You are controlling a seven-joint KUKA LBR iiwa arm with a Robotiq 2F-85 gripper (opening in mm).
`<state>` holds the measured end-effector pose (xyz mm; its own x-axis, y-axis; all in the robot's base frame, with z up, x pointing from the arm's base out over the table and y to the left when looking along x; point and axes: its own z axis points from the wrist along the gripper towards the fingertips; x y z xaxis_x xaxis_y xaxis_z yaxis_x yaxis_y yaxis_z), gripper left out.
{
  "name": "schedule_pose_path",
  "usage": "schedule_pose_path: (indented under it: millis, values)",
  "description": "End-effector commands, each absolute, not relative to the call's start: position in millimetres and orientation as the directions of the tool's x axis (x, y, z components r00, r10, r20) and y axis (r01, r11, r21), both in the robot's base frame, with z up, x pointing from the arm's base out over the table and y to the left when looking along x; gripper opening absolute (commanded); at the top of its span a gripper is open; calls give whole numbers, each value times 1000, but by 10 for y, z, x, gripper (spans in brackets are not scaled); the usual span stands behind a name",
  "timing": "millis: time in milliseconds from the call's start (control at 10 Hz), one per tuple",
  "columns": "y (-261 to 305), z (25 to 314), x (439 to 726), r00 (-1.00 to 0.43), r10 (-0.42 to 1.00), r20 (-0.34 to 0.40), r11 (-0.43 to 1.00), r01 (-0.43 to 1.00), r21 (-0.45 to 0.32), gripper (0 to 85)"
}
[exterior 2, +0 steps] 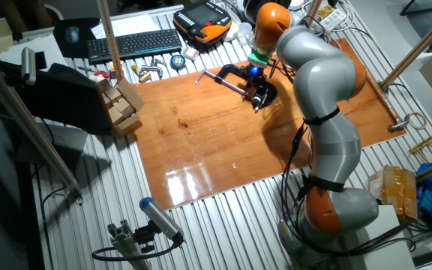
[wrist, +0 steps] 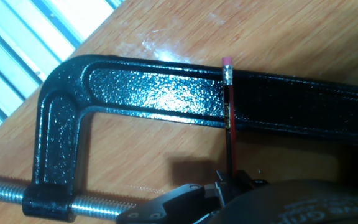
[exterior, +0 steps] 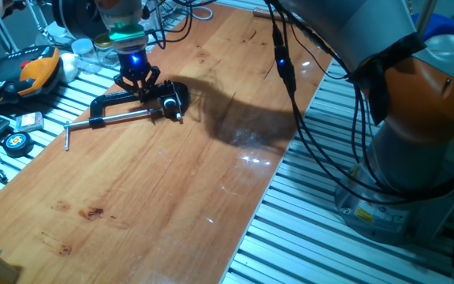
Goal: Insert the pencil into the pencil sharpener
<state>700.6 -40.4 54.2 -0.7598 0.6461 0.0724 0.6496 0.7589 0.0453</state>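
Observation:
In the hand view the pencil (wrist: 230,118) is a thin red stick with a pink eraser end pointing away from me. It crosses the black C-shaped clamp frame (wrist: 135,87) lying on the wooden board. My gripper (wrist: 229,183) is shut on the pencil's near end. In the fixed views the gripper (exterior: 139,85) (exterior 2: 254,77) hangs low over the clamp (exterior: 109,102). The pencil sharpener (exterior: 173,98) (exterior 2: 264,95), a small black rounded block, sits at the clamp's right end, just right of the gripper. It is out of the hand view. The pencil is too thin to make out in the fixed views.
The clamp's silver screw rod (exterior: 109,120) runs along the board's left side. Off the board to the left lie an orange teach pendant (exterior: 30,71), a tape measure (exterior: 16,142) and a keyboard (exterior 2: 130,43). Wooden blocks (exterior 2: 122,105) stand by the board's edge. The robot's cables (exterior: 290,87) hang over the right.

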Motion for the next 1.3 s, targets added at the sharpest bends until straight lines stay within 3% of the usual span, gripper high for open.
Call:
schedule_pose_path:
  millis: [0,500,1200]
  values:
    - [-425,576,7011,-762,644,66,761,647,45,0]
    - [-626,754,7077,-761,648,34,759,649,50,0]
    - [-865,770,7149,-702,711,32,700,712,57,0]
